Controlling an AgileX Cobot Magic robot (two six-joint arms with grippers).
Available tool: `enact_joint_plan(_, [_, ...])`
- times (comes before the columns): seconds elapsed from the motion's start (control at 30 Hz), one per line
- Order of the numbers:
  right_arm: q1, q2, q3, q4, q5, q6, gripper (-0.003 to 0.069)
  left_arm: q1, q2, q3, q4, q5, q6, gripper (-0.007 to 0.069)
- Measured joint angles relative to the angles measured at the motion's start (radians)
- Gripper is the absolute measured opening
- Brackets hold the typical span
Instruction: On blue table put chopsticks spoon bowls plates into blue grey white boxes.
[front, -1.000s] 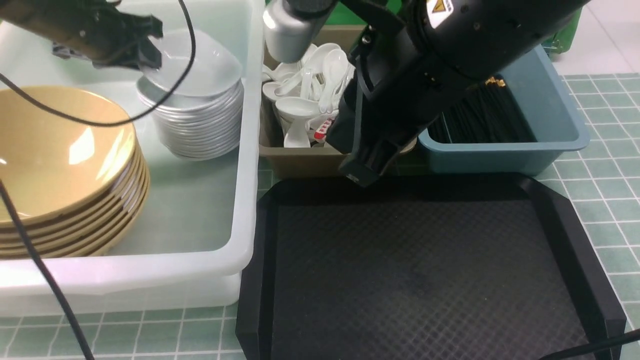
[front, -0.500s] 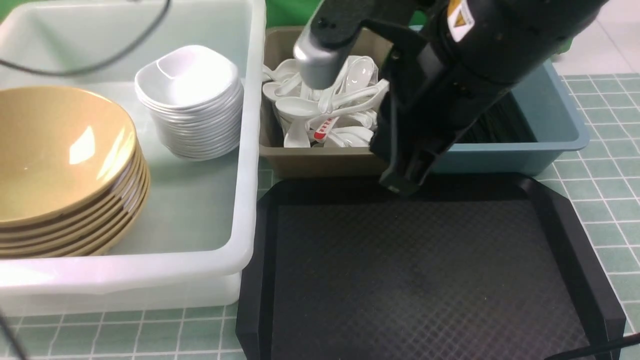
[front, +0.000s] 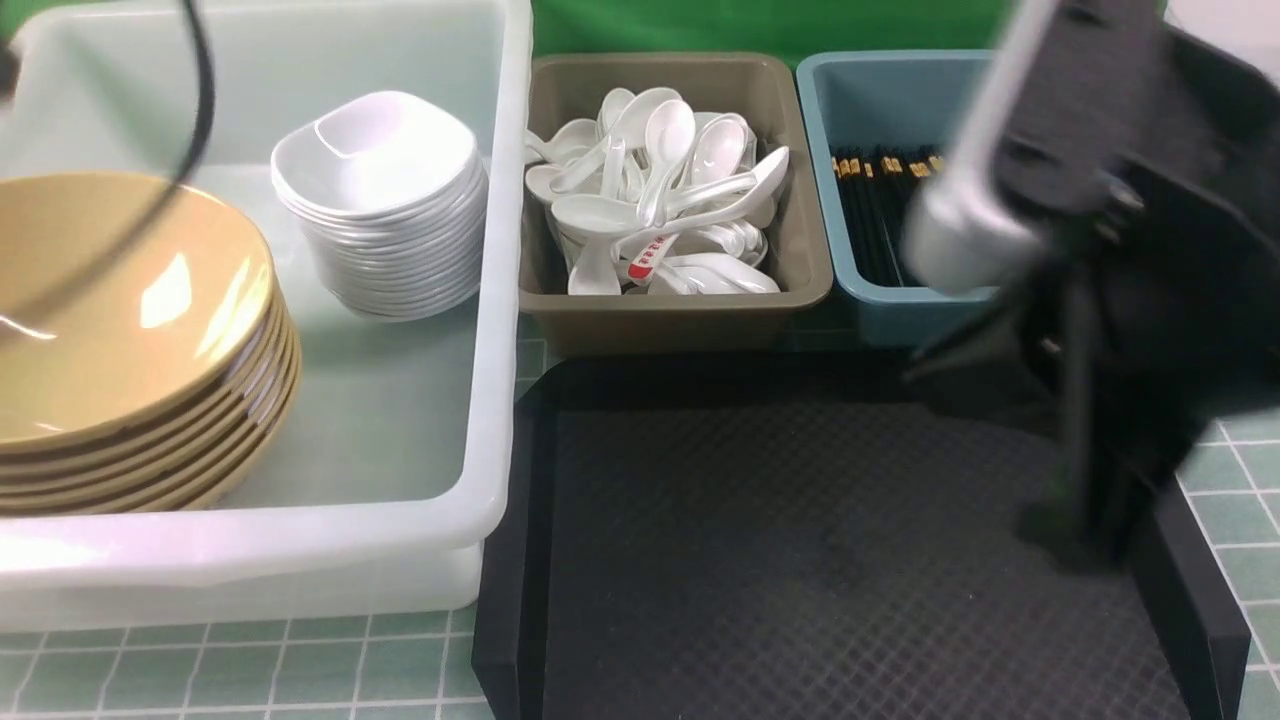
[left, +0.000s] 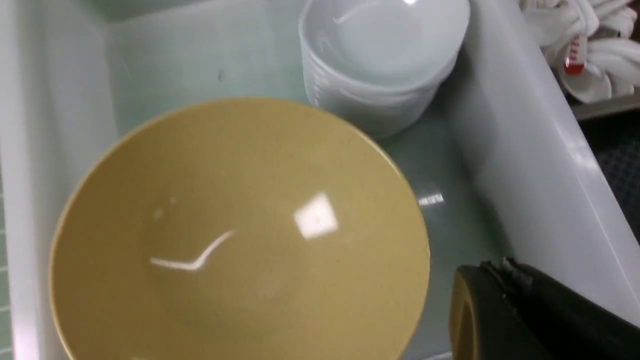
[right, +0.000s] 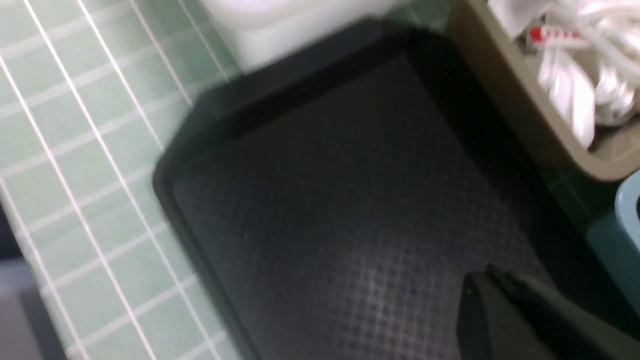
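I read the blue table (front: 300, 660) carrying the white tub (front: 500, 300), which holds the stacked bowls (front: 110, 300) and plates (front: 385, 200) (side by side). The black tray (front: 800, 560) lies just beside it. The grey box (front: 680, 320) holds the spoons (front: 660, 190) and the blue box (front: 880, 90) holds the chopsticks (front: 875, 210). The left gripper (left: 500, 280) is over the tub, jaws closed and holding nothing. The right gripper (right: 492, 285) is over the tray, likewise.
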Motion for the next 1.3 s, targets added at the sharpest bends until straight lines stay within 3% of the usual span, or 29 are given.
enact_joint_plan(0.27, [0.0, -0.289, 0.306, 0.094, -0.343, 0.0, 0.005, 0.0, -0.522, 0.543, -0.092, -0.28, 0.004, -0.0006])
enact_joint_plan(0.43, [0.0, -0.452, 0.448, 0.165, -0.507, 0.0, 0.0053, 0.0, -0.765, 0.784, -0.106, -0.338, 0.005, -0.0006])
enact_joint_plan(0.73, [0.0, -0.562, 0.553, 0.208, -0.636, 0.0, 0.0062, 0.0, -0.996, 0.888, -0.113, -0.383, 0.172, -0.0006])
enact_joint_plan(1.3, [0.0, -0.561, 0.555, 0.209, -0.628, 0.0, 0.0078, 0.0, -1.018, 0.892, -0.114, -0.335, 0.19, -0.0006])
